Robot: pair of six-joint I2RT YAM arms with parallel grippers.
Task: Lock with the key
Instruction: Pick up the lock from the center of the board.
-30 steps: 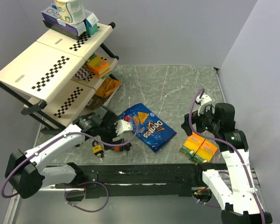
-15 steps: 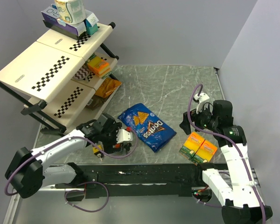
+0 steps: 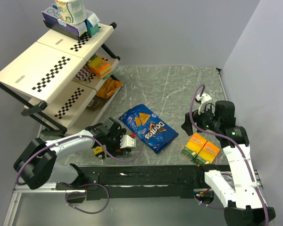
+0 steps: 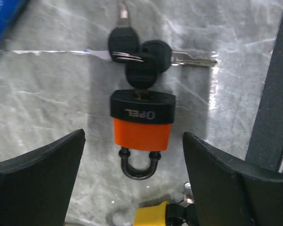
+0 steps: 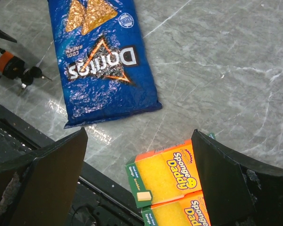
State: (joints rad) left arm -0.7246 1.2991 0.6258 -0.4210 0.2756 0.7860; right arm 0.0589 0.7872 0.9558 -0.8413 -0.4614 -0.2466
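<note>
An orange padlock (image 4: 141, 133) with a black top marked OPEL lies flat on the marble table. A black-headed key (image 4: 140, 75) sits in its keyhole, and two more keys (image 4: 124, 43) hang on the same ring. Its black shackle (image 4: 137, 168) is seated in the body. My left gripper (image 4: 133, 139) is open and hangs over the padlock, one finger on each side, not touching it. In the top view the gripper (image 3: 118, 143) is near the front edge, with the padlock (image 3: 124, 150) just under it. The padlock also shows in the right wrist view (image 5: 8, 66). My right gripper (image 5: 139, 135) is open and empty.
A yellow padlock (image 4: 155, 214) lies close beside the orange one's shackle; it also shows in the top view (image 3: 98, 151). A blue Doritos bag (image 3: 148, 128) lies mid-table. Two sponge boxes (image 3: 201, 149) sit under the right gripper (image 3: 188, 125). A shelf rack (image 3: 61, 66) stands at the left.
My left gripper has come down toward the table's front edge and now hangs over the orange padlock. The right arm shifted slightly at first, then stayed still.
</note>
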